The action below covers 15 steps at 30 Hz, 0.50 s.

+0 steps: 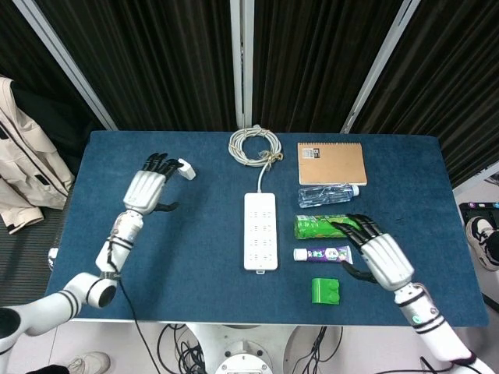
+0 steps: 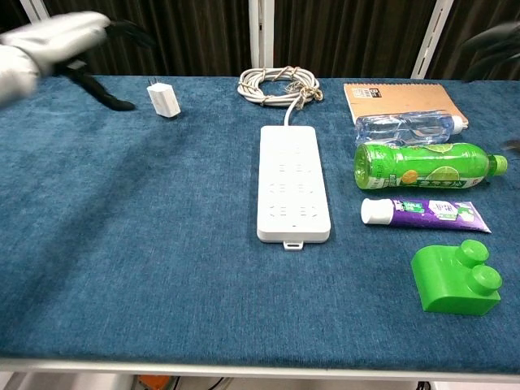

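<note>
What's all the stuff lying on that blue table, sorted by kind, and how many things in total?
Bottles: 2, a green bottle and a clear bottle
Power strip with coiled cable: 1
White plug adapter: 1
Notebook: 1
Toothpaste tube: 1
Green block: 1
Total: 7
</note>
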Tool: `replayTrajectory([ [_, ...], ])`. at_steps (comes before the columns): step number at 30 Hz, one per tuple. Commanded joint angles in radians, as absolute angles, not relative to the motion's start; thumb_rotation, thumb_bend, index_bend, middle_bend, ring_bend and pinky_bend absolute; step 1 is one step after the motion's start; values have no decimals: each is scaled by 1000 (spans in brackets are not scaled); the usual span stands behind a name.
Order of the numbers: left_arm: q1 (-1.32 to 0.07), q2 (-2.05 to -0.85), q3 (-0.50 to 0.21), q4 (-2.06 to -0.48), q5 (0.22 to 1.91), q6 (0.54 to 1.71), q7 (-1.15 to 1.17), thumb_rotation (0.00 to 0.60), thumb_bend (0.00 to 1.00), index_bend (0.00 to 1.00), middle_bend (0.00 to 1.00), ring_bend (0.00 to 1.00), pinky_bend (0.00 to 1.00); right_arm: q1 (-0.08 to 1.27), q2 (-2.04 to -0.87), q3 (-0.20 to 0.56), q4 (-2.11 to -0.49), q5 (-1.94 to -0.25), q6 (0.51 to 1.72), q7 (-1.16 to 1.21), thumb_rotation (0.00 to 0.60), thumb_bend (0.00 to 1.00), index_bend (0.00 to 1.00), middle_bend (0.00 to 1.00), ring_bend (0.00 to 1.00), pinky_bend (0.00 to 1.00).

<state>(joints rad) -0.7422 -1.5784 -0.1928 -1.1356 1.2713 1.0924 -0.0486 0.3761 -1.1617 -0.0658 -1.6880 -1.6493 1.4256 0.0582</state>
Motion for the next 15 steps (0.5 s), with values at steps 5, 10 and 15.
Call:
replayTrajectory([
  [5, -393, -1258, -119, -1516, 1219, 1435, 73, 600, 139, 171, 152, 28, 52, 184, -1065, -79, -1680, -1569, 1624, 75, 600, 270, 72, 193, 81, 129],
  [10, -242, -1194, -38, -1591, 1256, 1570, 86, 600, 138, 171, 153, 28, 52, 118, -1066, -90, -1647, -1555, 1655, 111, 600, 270, 67, 191, 79, 127],
  [15, -146, -1205, 29, -1624, 1314, 1642, 110, 600, 139, 171, 153, 28, 49, 88, -1069, -115, -1635, -1567, 1623, 144, 600, 275, 15, 136, 14, 63],
])
